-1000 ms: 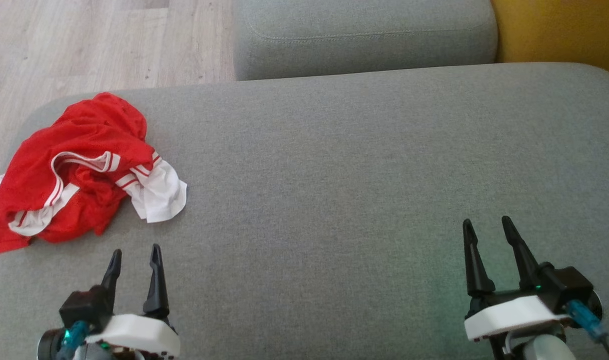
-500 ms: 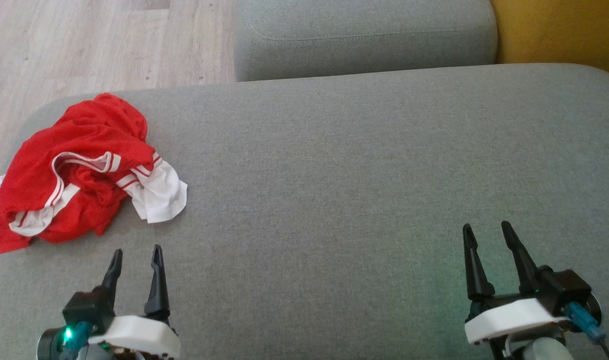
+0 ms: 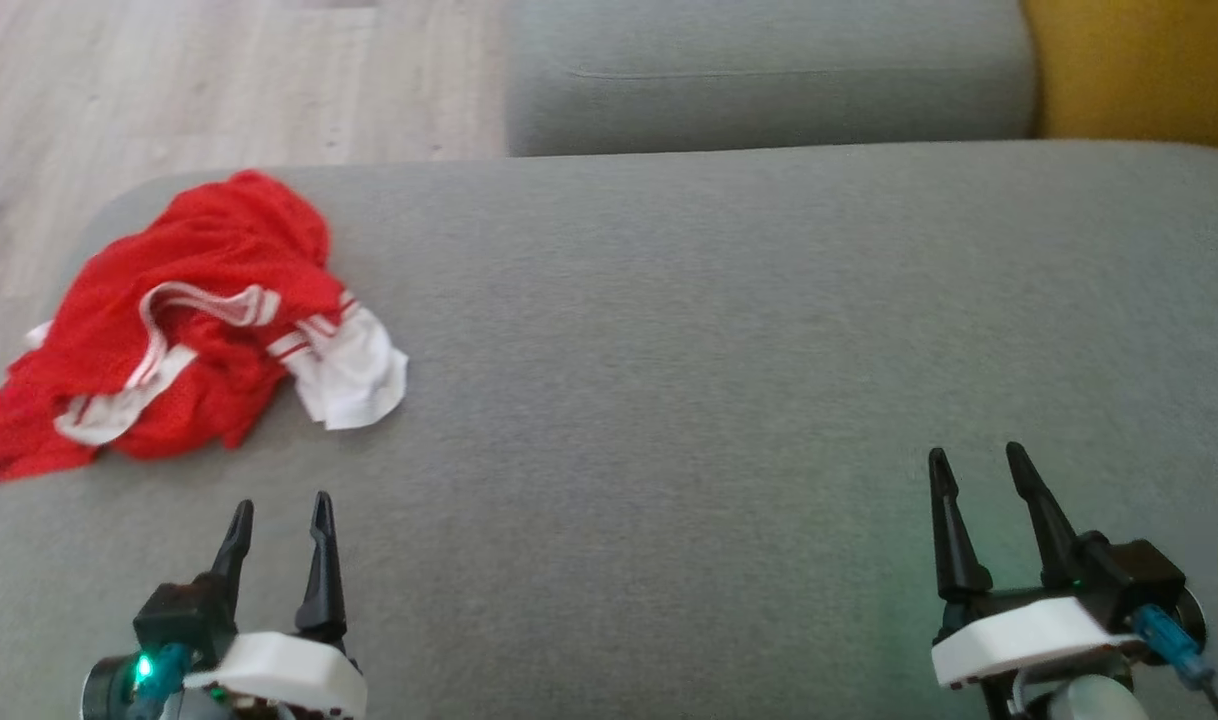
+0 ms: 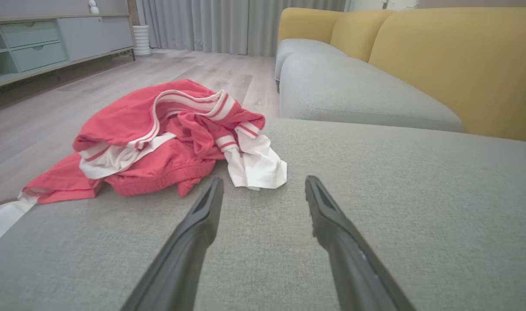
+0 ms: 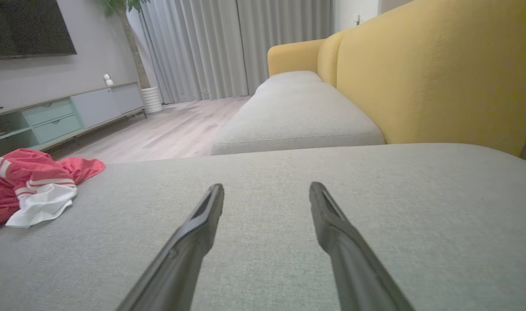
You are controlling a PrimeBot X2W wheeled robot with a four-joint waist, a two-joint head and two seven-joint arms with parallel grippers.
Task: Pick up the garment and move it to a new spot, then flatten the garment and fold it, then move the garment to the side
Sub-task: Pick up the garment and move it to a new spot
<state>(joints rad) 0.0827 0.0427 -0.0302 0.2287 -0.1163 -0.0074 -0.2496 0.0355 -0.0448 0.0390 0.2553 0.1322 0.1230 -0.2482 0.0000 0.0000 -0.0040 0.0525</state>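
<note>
Garment [image 3: 194, 300], red with white striped trim, lies crumpled at the far-left corner of the grey seat cushion [image 3: 729, 340], one edge trailing over the cushion's left side. Left gripper [image 3: 281, 503] is at the cushion's near-left, just short of the garment, jaws spread, empty. Right gripper [image 3: 976, 452] is at the cushion's near-right, well apart from the garment, jaws likewise spread, holding nothing.

Crumpled red garment [image 3: 184, 300] (white trim) on grey cushion [image 3: 719, 350], left gripper [image 3: 281, 501], right gripper [image 3: 976, 452], both spread
</note>
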